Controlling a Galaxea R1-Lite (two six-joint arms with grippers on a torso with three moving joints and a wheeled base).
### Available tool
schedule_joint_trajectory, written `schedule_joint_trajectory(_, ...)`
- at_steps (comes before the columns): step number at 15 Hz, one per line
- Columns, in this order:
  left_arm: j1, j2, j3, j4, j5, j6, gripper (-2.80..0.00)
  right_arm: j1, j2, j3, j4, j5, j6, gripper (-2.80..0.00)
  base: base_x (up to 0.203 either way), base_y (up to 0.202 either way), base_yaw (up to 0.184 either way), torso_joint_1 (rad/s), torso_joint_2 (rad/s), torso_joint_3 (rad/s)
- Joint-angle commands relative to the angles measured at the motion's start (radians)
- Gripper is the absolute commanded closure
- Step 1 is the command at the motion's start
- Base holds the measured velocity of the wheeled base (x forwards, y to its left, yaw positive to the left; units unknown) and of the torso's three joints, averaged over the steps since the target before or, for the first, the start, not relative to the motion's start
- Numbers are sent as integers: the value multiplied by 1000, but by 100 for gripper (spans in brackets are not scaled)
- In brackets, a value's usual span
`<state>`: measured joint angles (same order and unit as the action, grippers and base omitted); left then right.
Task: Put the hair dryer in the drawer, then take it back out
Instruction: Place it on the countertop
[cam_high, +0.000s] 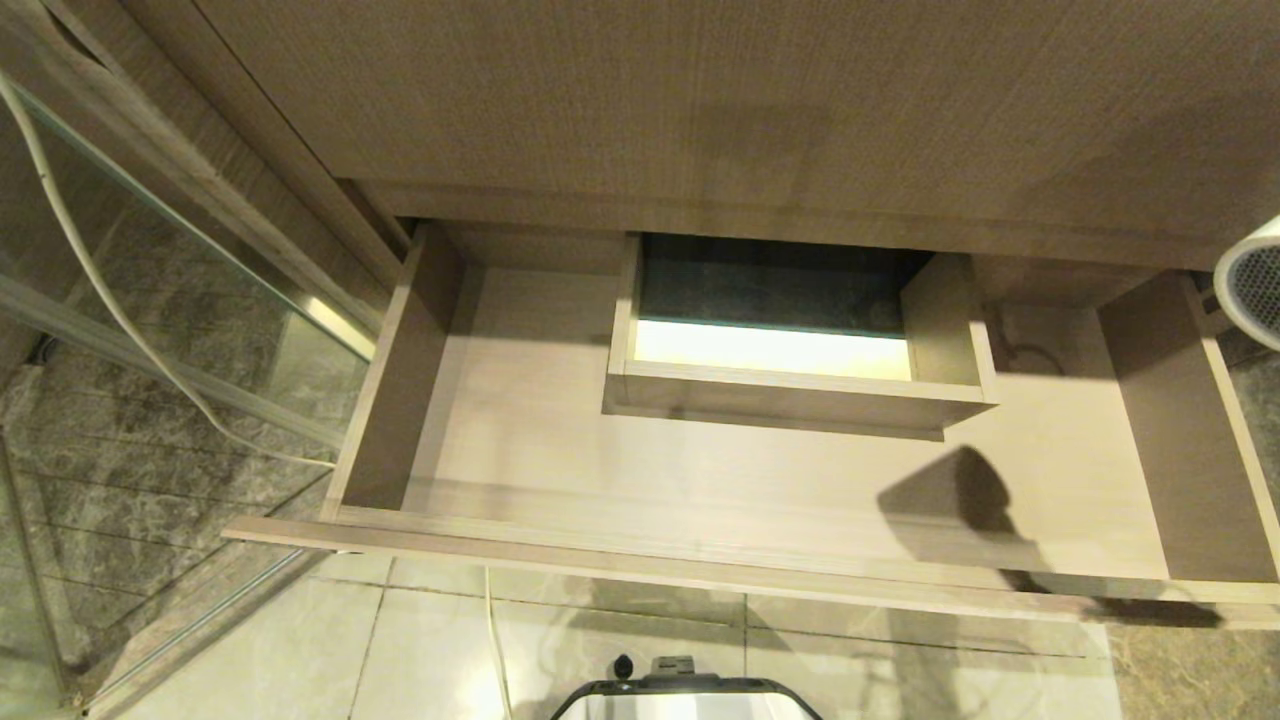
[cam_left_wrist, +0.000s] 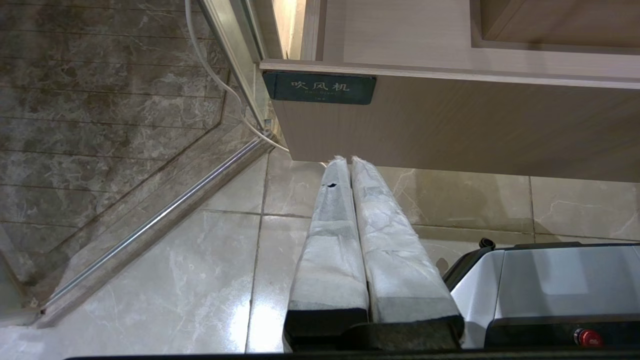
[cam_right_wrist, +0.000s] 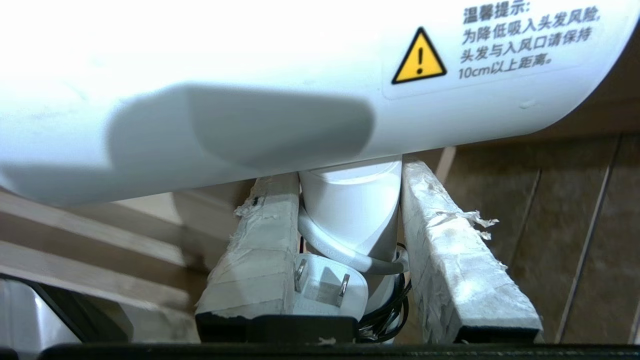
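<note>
The wood-grain drawer (cam_high: 500, 420) stands pulled out in the head view, nothing lying on its floor, with a boxed cutout (cam_high: 790, 385) at its back middle. At that view's far right edge shows the grey grille end of the white hair dryer (cam_high: 1252, 283), above the drawer's right side wall. My right gripper (cam_right_wrist: 350, 175) is shut on the hair dryer's handle (cam_right_wrist: 352, 210), the barrel (cam_right_wrist: 280, 75) crossing above the fingers, the plug and bundled cord tucked between them. My left gripper (cam_left_wrist: 345, 161) is shut, empty, parked low before the drawer front (cam_left_wrist: 450, 130).
A glass shower partition with a metal rail (cam_high: 180, 290) stands left of the drawer, a white cable (cam_high: 110, 300) running along it. Tiled floor (cam_high: 900, 670) lies below the drawer front. My base's top (cam_high: 685, 695) shows at the bottom. A black label (cam_left_wrist: 320, 88) marks the drawer front.
</note>
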<state>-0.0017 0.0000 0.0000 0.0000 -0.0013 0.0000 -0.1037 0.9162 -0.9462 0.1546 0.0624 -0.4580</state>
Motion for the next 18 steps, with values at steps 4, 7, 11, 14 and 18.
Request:
schedule_joint_trajectory(4, 0, 0, 2, 0, 0, 0, 0, 133, -58, 21, -36, 4, 53, 0, 0, 0, 0, 0, 0, 0)
schedule_joint_trajectory(7, 0, 0, 1, 0, 0, 0, 0, 134, -73, 48, -70, 4, 53, 0, 0, 0, 0, 37, -49, -10)
schedule_joint_trajectory(11, 0, 0, 2, 0, 0, 0, 0, 134, -89, 66, -79, 2, 56, 0, 0, 0, 0, 236, -428, -169)
schedule_joint_trajectory(14, 0, 0, 2, 0, 0, 0, 0, 134, -100, 81, -90, 3, 55, 0, 0, 0, 0, 148, -469, -214)
schedule_joint_trajectory(18, 0, 0, 2, 0, 0, 0, 0, 134, -106, 89, -90, 2, 55, 0, 0, 0, 0, 225, -499, -215)
